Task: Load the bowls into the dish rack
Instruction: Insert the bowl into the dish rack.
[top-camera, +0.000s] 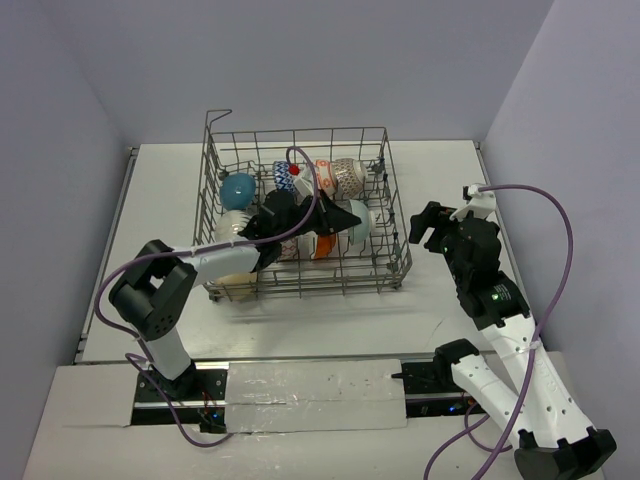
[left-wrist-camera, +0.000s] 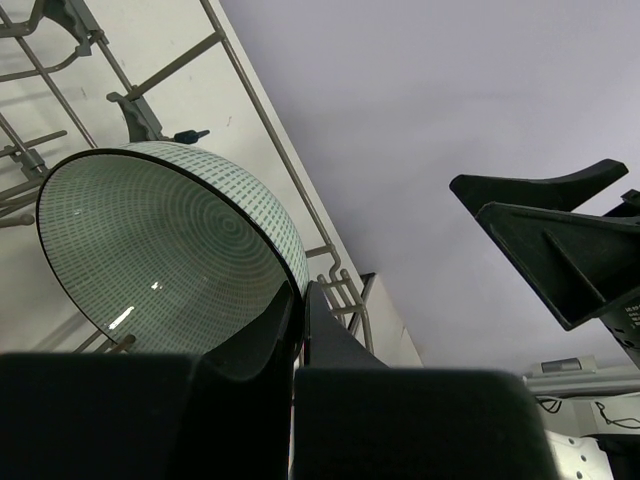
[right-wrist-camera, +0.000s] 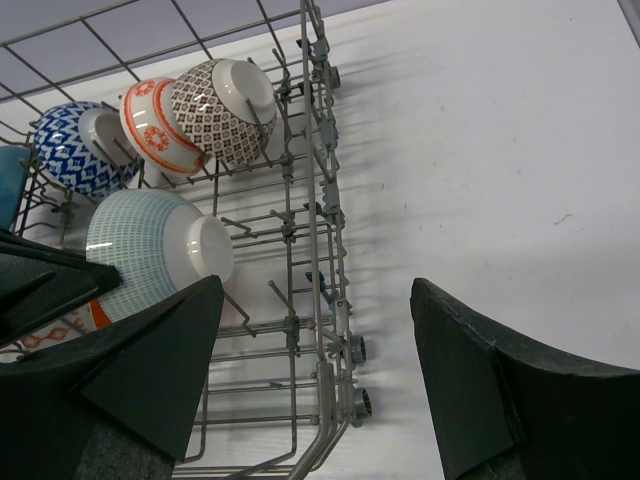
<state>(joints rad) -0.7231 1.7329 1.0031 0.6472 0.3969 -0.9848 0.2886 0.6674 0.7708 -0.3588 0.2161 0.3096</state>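
The grey wire dish rack stands mid-table with several bowls on edge between its tines. My left gripper reaches into the rack and is shut on the rim of a pale green checked bowl. In the left wrist view the two fingers pinch that bowl's rim, one inside and one outside. My right gripper is open and empty, just right of the rack. In the right wrist view its jaws stand wide apart above the rack's side rail, with the green bowl at the left.
A blue patterned bowl, an orange-banded bowl and a brown patterned bowl stand in the back row. A plain teal bowl and a cream bowl sit at the rack's left. Walls enclose the table.
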